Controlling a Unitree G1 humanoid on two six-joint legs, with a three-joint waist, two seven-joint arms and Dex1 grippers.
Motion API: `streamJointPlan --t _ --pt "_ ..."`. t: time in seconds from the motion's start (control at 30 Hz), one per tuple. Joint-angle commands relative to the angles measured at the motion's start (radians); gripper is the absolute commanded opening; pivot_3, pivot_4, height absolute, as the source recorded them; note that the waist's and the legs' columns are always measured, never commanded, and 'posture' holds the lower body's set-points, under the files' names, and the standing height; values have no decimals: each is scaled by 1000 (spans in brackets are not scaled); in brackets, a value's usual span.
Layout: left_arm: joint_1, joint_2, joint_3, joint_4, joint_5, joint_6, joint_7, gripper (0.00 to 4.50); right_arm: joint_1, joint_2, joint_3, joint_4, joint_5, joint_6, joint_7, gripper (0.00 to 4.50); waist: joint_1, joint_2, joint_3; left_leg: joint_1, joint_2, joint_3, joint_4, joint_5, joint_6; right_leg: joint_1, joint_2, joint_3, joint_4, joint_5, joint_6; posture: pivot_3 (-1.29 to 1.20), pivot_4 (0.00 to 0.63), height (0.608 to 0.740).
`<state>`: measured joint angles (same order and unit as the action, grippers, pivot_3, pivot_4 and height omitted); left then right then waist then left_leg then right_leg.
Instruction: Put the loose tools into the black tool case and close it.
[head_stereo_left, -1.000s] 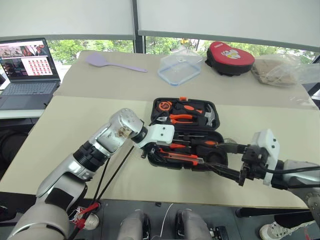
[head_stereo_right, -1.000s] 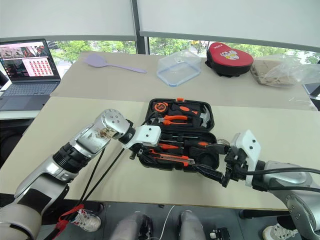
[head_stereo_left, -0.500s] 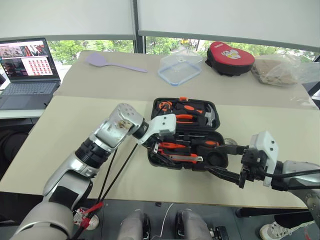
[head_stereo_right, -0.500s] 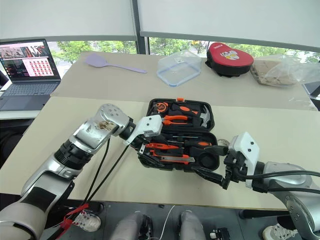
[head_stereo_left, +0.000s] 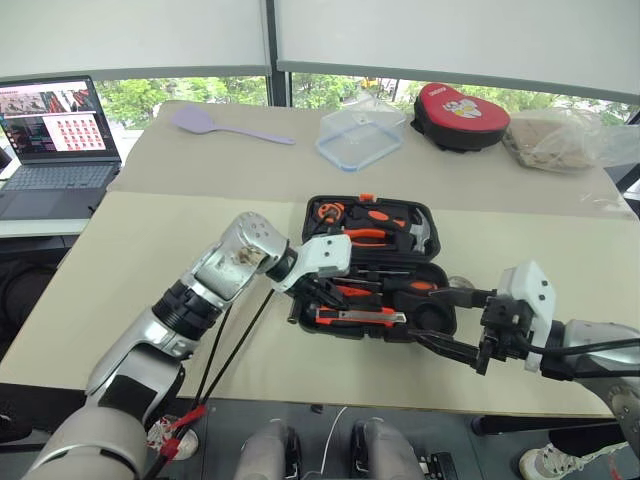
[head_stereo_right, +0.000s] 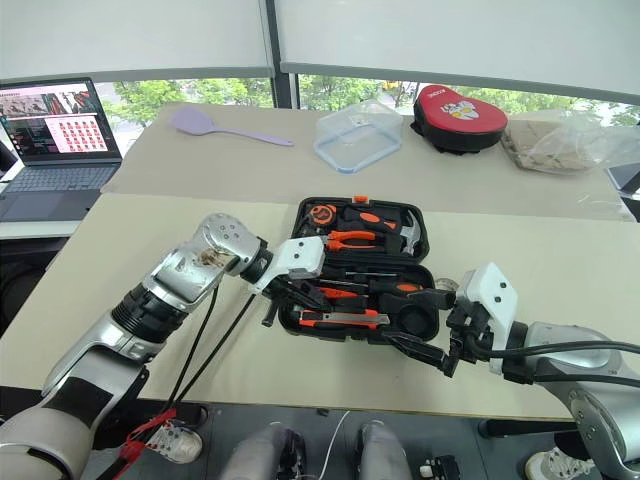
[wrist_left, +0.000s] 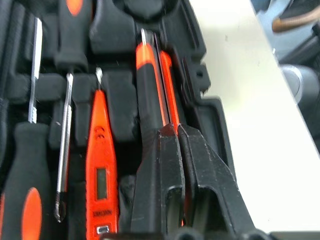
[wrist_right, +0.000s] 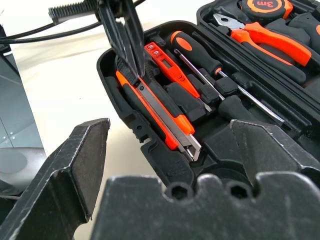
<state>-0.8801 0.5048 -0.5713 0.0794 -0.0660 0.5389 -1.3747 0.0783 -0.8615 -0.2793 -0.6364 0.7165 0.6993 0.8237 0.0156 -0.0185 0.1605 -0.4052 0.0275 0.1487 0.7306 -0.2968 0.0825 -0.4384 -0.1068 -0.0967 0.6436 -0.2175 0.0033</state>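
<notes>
Head views show, furthest left, a laptop (head_stereo_left: 55, 135) on a side desk, then a lilac spatula (head_stereo_left: 215, 125) at the table's (head_stereo_left: 150, 270) far edge. Nearer, the left gripper (wrist_right: 126, 47) reaches into the front half of the open black case (head_stereo_left: 375, 270). Its two fingers (wrist_left: 172, 175) are pressed together, tips down on the utility knife (head_stereo_left: 360, 318), which lies in the case's front recess. The tips do not pinch the knife but only press on it. In the left wrist view the knife's orange-and-black body runs straight ahead from the tips, and beside it lies a slim orange screwdriver (wrist_left: 100, 165), then a thin metal shaft and two black-handled screwdrivers (wrist_left: 25, 175) with orange inlays, all seated in their recesses.

Beyond the left fingers, the case's rear half holds a tape measure (head_stereo_left: 327, 211), orange-handled pliers (head_stereo_left: 365, 236) and a hammer (head_stereo_left: 422, 232); a small orange latch (head_stereo_left: 366, 198) sits on its far rim. Further back stand a clear box (head_stereo_left: 360, 138), a red pouch (head_stereo_left: 460, 112) and a plastic bag (head_stereo_left: 560, 138).

To the right, the right gripper (head_stereo_left: 455, 320) hangs just off the case's front right corner with its fingers (wrist_right: 70, 170) spread wide and nothing between them. From its wrist view the case lies straight ahead of the tips, the knife nearest.
</notes>
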Motion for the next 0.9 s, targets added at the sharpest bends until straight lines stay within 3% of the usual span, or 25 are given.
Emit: streamJointPlan --t 0.03,0.4,0.6,0.9 --pt "6 -5 -48 32 92 -103 49 67 -20 5 -1 -7 -1 -19 -6 4500 2 0 0 0 0 0 0 0 0 0 0 0 0 0 0 0 150 731" --pt "39 -61 -35 137 119 -139 108 67 8 7 -11 -27 3 -11 -10 4500 12 0 0 5 0 -1 1 -1 2 6 -2 1 0 1 0 0 150 731" --pt "38 -80 137 9 -102 -23 30 67 6 3 -14 -27 10 -6 -12 4500 5 0 0 3 1 -1 1 -1 2 4 -2 1 0 1 0 0 150 731" --pt "46 -64 103 61 -46 -88 44 67 -16 2 1 -4 5 -8 -10 4500 7 0 0 0 0 -1 1 0 1 1 -1 0 -1 1 0 0 150 731"
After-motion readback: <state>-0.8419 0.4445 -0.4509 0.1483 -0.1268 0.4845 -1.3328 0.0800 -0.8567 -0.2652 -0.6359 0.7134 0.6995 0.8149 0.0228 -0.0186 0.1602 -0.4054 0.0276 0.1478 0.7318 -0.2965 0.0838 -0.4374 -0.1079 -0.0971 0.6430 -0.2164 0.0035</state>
